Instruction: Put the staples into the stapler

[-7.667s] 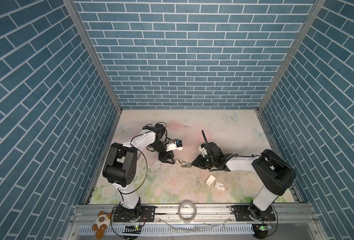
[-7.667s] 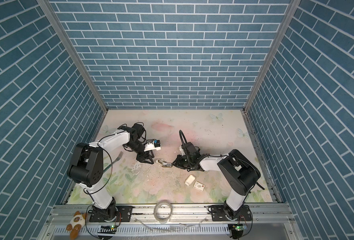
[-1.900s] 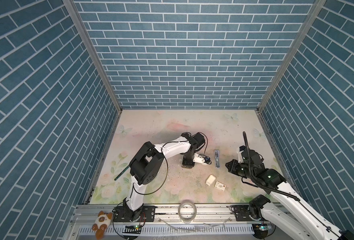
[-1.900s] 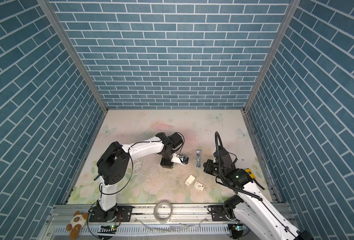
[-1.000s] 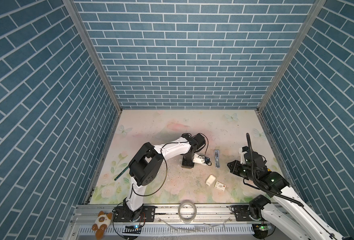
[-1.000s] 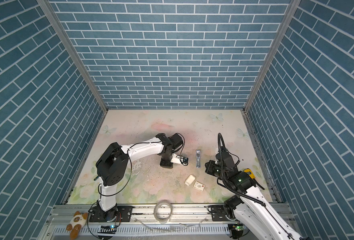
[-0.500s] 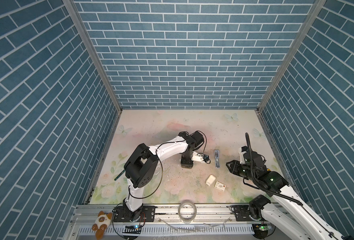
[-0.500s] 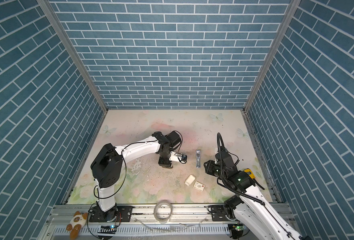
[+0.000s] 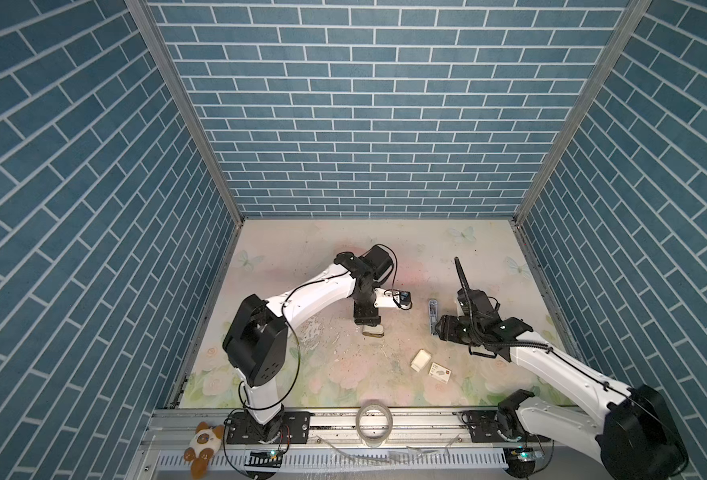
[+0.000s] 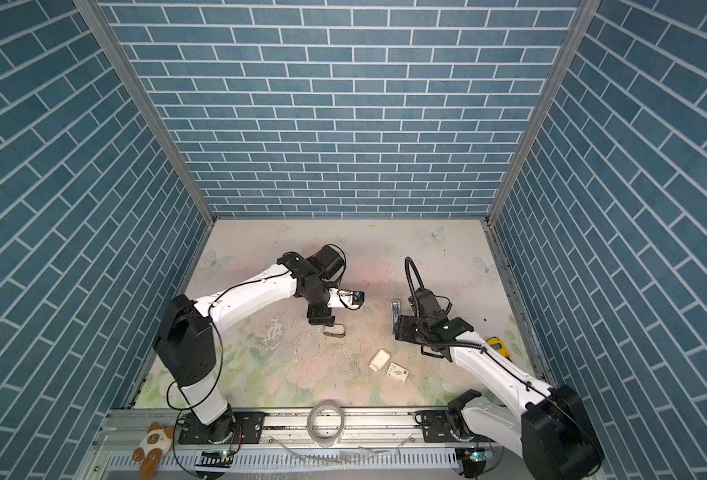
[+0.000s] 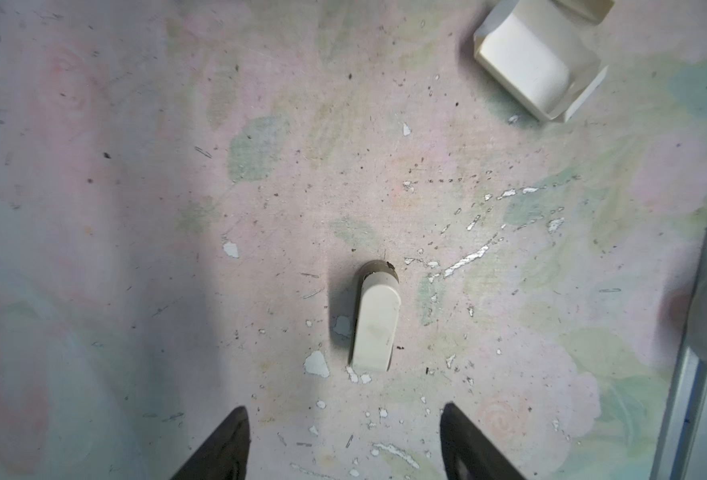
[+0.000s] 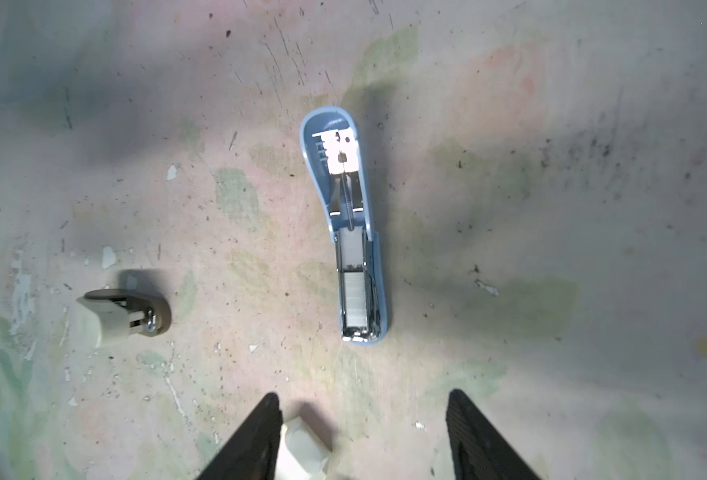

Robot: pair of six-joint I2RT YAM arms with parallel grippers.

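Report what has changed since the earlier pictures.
The left gripper has swung toward the middle and opened; the small beige plastic piece lies free before it. The right gripper has drawn back rightward and opened; the open light-blue plastic stapler now lies on the table. The plain white inner tray and printed white cardboard box stayed put.

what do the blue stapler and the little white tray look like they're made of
Blue stapler: shell looks like smooth, slightly glossy plastic; the channel inside is bright metal, glinting under the light. White tray: likely thin matte cardboard, going by its thin folded walls, though plastic can't be excluded.
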